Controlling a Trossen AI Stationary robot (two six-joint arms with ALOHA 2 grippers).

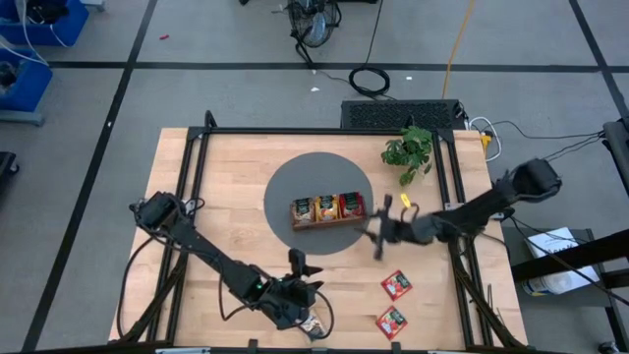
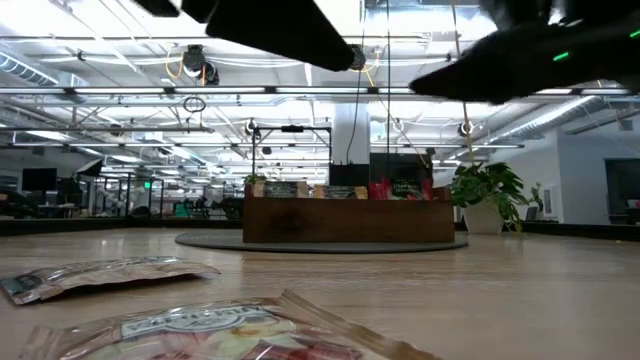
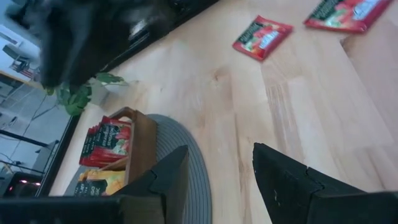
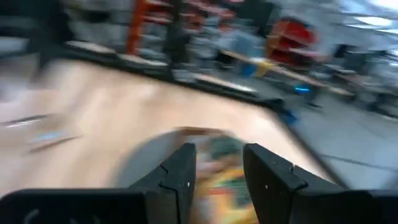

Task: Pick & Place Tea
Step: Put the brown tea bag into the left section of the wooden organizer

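The brown wooden tray (image 1: 327,210) stands on a round grey mat (image 1: 285,192) and holds red and orange tea packets on edge (image 3: 107,142). Two red packets (image 1: 396,285) (image 1: 391,321) lie flat on the table's near right part; they also show in the left wrist view (image 3: 261,37) (image 3: 348,12). A pale packet (image 1: 314,324) lies at the near edge, beside my left arm. My left gripper (image 1: 299,264) (image 3: 217,171) is open and empty, hovering near of the tray. My right gripper (image 1: 377,234) (image 4: 219,171) is open and empty, just right of the tray.
A green leafy plant (image 1: 408,152) stands at the far right of the table, behind the tray. In the low view, two packets (image 2: 100,275) (image 2: 230,325) lie flat in the foreground. Bare wood stretches left of the mat. Black frame rails run along the table's edges.
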